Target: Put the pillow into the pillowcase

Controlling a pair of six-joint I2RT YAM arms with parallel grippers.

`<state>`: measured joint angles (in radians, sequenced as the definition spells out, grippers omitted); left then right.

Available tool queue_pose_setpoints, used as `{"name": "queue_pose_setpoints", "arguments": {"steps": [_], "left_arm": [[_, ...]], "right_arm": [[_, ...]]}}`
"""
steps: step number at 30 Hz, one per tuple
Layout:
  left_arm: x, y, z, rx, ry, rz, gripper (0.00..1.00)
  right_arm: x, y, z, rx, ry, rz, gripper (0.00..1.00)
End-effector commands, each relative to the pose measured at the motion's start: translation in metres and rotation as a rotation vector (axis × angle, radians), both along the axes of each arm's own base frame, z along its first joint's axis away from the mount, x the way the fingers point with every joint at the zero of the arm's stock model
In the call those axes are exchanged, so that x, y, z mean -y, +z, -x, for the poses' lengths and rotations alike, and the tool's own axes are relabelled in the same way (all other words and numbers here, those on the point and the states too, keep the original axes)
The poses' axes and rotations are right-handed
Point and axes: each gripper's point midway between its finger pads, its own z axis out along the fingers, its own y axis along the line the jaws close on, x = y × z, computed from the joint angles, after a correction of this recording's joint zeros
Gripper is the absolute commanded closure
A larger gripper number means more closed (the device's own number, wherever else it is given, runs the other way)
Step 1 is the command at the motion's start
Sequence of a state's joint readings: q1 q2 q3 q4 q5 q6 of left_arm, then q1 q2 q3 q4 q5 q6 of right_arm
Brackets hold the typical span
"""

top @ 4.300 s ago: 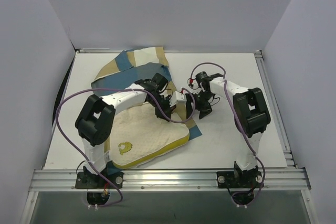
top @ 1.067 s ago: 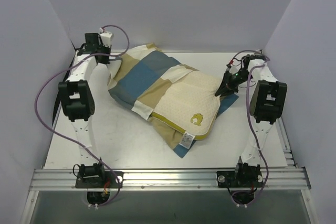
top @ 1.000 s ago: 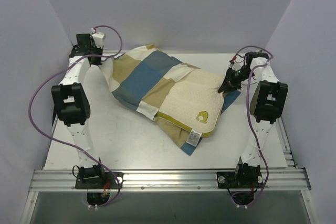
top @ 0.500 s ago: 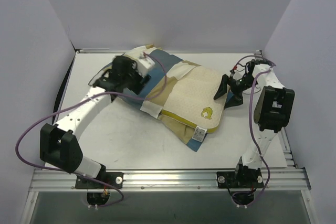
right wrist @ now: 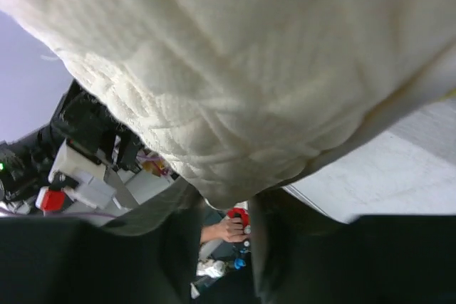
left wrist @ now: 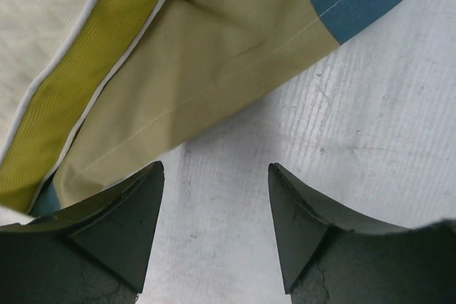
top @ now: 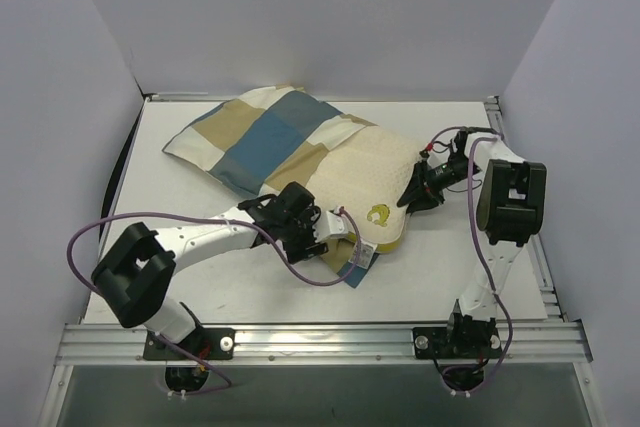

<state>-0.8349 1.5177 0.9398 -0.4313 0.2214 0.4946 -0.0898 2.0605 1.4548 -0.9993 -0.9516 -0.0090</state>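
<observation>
My left gripper [left wrist: 216, 169] hangs spread over the white table [left wrist: 370, 140], just short of the blue-tan checked pillowcase [left wrist: 235, 55]. My right gripper [right wrist: 224, 203] pinches the edge of the cream knit pillow [right wrist: 235, 69], which lies partly inside that case.

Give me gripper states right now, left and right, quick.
Left gripper: open, empty, beside the pillowcase edge.
Right gripper: jaws narrow at the pillow edge; cannot tell if it grips.

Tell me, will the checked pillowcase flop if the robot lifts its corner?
Probably floppy: the thin blue, tan and white checked fabric pillowcase drapes over the cream knit pillow and creases on the white table. Likely light: its hem looks thin. Pushed, it would probably bunch up.
</observation>
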Motion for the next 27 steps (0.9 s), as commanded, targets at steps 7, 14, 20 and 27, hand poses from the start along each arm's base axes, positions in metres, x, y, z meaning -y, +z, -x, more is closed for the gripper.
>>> {"name": "queue_pose_setpoints", "arguments": {"steps": [7,14,20,27], "left_arm": [[0.055,-0.008,-0.004,0.163,-0.299,0.018,0.23],[0.092,-0.045,0.010,0.211,-0.516,-0.051,0.29],[0.137,-0.023,0.045,0.118,-0.614,0.065,1.00],[0.171,0.052,0.111,0.073,-0.763,0.334,1.00]], "right_arm": [[-0.014,0.025,-0.003,-0.005,-0.026,-0.101,1.00],[-0.023,0.031,0.007,-0.066,-0.052,-0.151,1.00],[-0.055,0.055,0.021,-0.107,-0.033,-0.296,1.00],[-0.119,0.015,0.049,-0.235,0.149,-0.298,1.00]]}}
